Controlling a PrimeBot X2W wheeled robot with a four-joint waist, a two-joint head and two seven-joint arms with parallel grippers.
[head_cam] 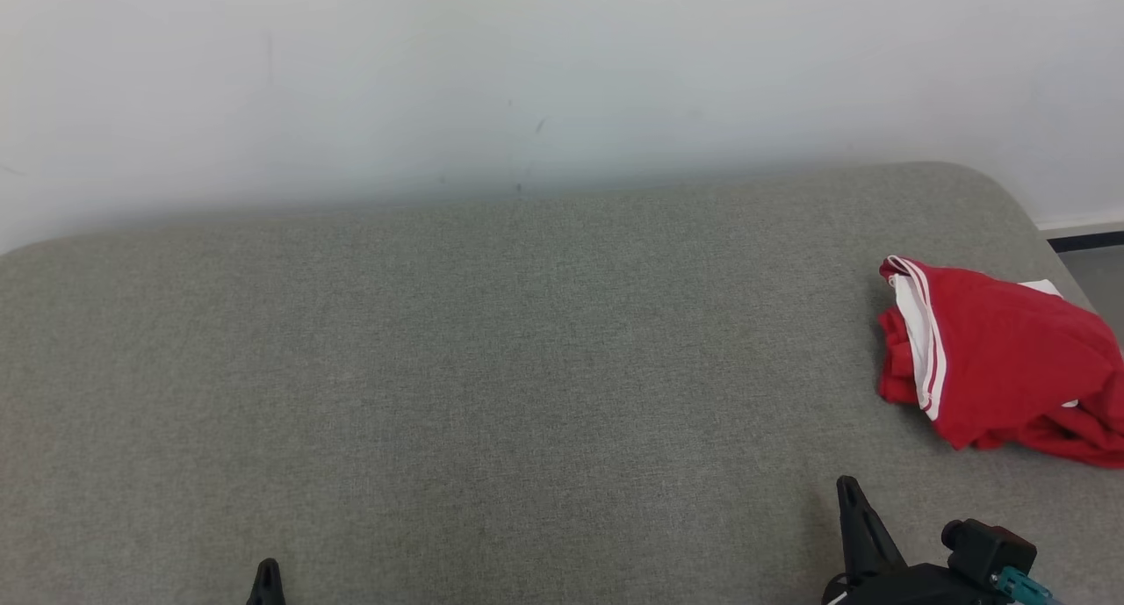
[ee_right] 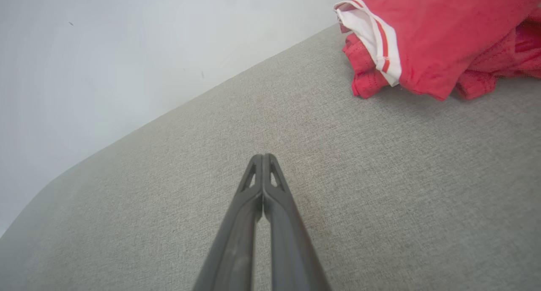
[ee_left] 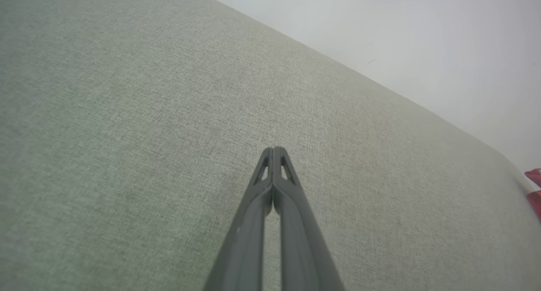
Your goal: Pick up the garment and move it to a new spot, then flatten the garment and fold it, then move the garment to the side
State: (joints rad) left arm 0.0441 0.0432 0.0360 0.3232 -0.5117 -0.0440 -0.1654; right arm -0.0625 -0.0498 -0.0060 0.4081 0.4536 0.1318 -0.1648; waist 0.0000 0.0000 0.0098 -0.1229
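Your garment [head_cam: 1001,359] is a crumpled red heap at the 3 o'clock edge of the grey pad [head_cam: 492,368] in the head view, partly cut off by the frame, so you cannot tell its full extent. Your right gripper [head_cam: 848,491] is the nearer one. Its fingers are pressed together on nothing, and the heap lies between 1 and 2 o'clock from its tip, near but apart, with bare pad between. Your left gripper [head_cam: 266,579] is also closed and empty. It sits at about 7 o'clock in the head view, well apart from the heap, which lies between 2 and 3 o'clock from it. What shows of the heap seems to run long from about 10 to 4 o'clock. Its white, red-striped band faces the middle of the pad and runs roughly 12 to 6 o'clock down the near-left side. The pick looks like the right arm's job: you would need to part those fingers first, and the banded edge is probably the closest hold.
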